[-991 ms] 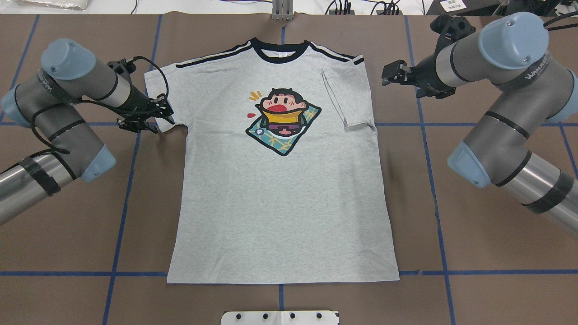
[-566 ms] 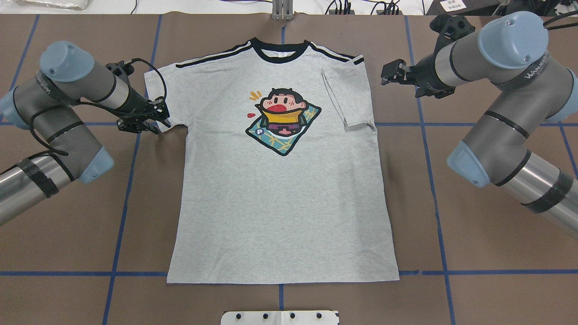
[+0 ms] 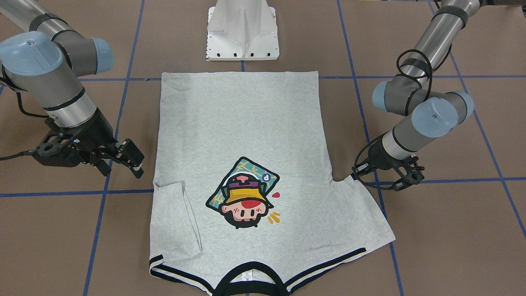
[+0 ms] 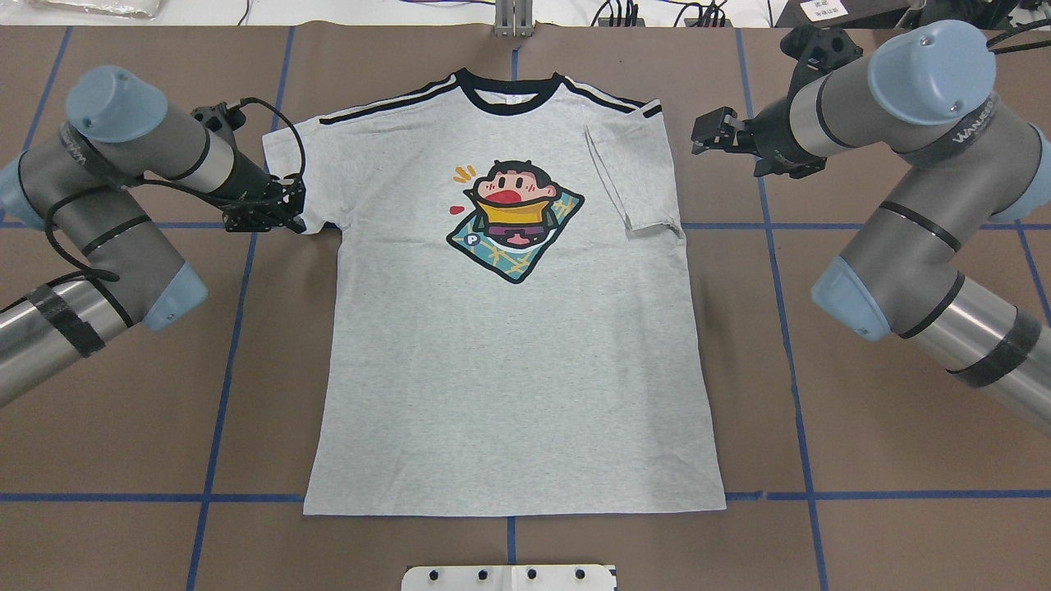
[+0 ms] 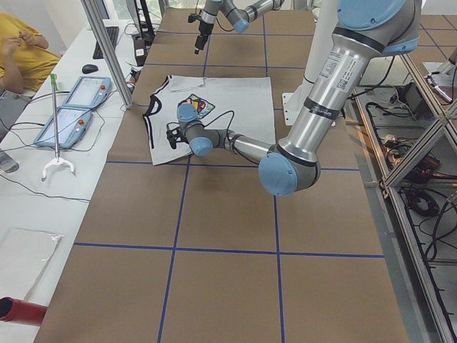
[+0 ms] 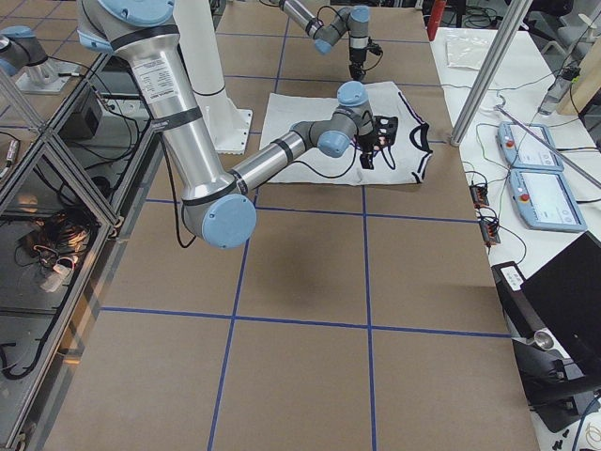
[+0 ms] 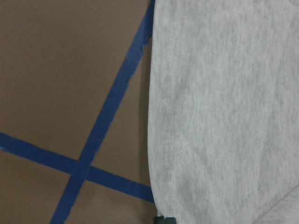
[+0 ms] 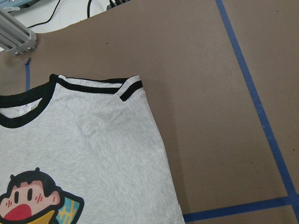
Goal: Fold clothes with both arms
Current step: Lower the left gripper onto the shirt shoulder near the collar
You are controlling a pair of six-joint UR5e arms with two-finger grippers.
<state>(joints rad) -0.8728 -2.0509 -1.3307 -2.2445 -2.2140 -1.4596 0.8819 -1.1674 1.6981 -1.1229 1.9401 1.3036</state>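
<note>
Lying flat on the table (image 4: 98,460), print up, the shirt (image 4: 509,369) points its collar away from the robot, long axis collar to hem. The left gripper (image 4: 287,215) meets the left sleeve's edge, its grip unclear. The right gripper (image 4: 708,135) hovers spread beside the folded-in sleeve.

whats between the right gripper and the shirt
Just bare brown table covering: the overhead view shows the right gripper beside the T-shirt, not touching it.
</note>
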